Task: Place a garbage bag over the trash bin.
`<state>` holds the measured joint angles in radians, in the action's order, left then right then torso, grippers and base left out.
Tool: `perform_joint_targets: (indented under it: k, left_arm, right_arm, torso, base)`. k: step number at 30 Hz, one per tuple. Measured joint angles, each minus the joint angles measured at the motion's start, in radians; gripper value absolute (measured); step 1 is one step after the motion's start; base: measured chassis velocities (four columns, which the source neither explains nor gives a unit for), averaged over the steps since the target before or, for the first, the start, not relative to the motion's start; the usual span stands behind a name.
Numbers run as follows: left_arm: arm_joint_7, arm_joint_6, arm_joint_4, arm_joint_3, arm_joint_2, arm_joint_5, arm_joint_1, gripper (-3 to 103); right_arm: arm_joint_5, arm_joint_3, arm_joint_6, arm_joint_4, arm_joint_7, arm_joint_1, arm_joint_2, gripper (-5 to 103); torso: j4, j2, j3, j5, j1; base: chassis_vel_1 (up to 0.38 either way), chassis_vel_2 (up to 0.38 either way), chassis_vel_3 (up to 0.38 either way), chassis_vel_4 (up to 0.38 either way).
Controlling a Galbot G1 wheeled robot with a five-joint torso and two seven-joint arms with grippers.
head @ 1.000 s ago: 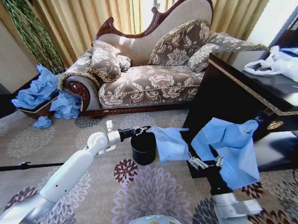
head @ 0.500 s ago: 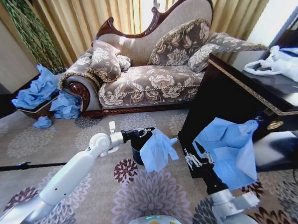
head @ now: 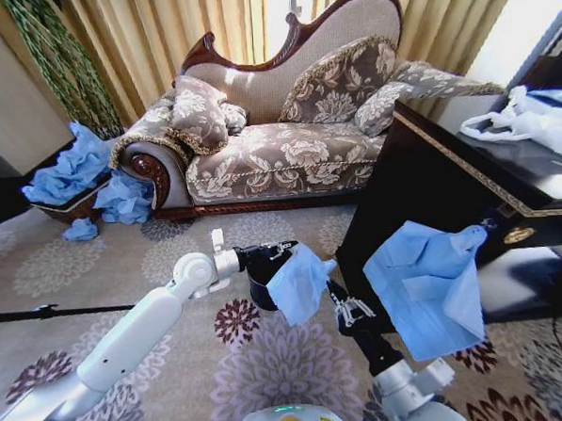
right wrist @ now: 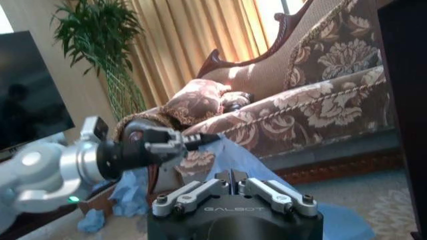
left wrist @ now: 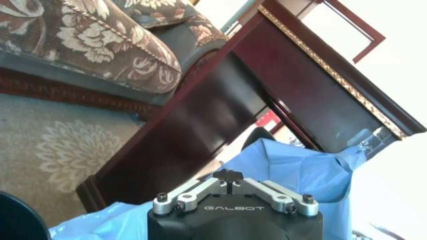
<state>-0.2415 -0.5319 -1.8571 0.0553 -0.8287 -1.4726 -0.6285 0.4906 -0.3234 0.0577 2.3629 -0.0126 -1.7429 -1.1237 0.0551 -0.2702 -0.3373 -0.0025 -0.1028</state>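
Your left claw [head: 281, 249] sits right over the opening of the trash bin [head: 259, 285], fingers pinched tight on a fold of the garbage bag [head: 299, 282]. In the left wrist view the two fingers meet at the tip with blue film spilling out below them, so read that grip as closed on the bag's edge. It is held there, by my reading, to anchor one side of the bag's mouth at the bin's lip while the rest gets drawn open.

Your right claw [head: 347, 311] is just beside the bag's lower right side, low and near the bin. In the right wrist view its fingers are pressed together, with blue film past their tips; whether any film is caught between them I cannot tell.

The bag itself hangs bunched and crumpled from the left claw, draped over the bin's front right, not yet spread around the rim. The bin stands upright on the patterned carpet [head: 270, 362], its opening mostly hidden by claw and bag.

Outward from there: a much larger light-blue plastic sheet [head: 426, 278] hangs over the edge of the dark desk [head: 449, 173] to your right, well apart from the bin. Don't mistake it for the bag. The sofa [head: 278, 145] sits behind.
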Motion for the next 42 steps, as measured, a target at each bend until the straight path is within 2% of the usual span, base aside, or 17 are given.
perform_joint_targets:
  k: [17,31,42]
  left_arm:
    - [0.028,0.002,-0.07,-0.007,0.002,-0.019,-0.025,0]
    - [0.044,0.004,-0.167,-0.047,0.038,-0.047,-0.082,0]
    - [0.041,0.005,-0.227,-0.053,0.056,-0.05,-0.111,0]
  right_arm:
    - [0.019,0.057,-0.021,-0.085,-0.019,0.108,0.006,0]
    - [0.023,0.122,-0.028,-0.21,-0.048,0.235,0.0,0]
    - [0.044,0.095,-0.028,-0.26,-0.06,0.294,0.009,0]
  torso:
    - [-0.0001,0.0,0.0,0.0,0.0]
    - [-0.0001,0.0,0.0,-0.0001,0.0]
    - [-0.0001,0.0,0.0,0.0,0.0]
  base:
    - [0.0,0.0,0.0,0.0]
    - [0.0,0.0,0.0,0.0]
    - [0.0,0.0,0.0,0.0]
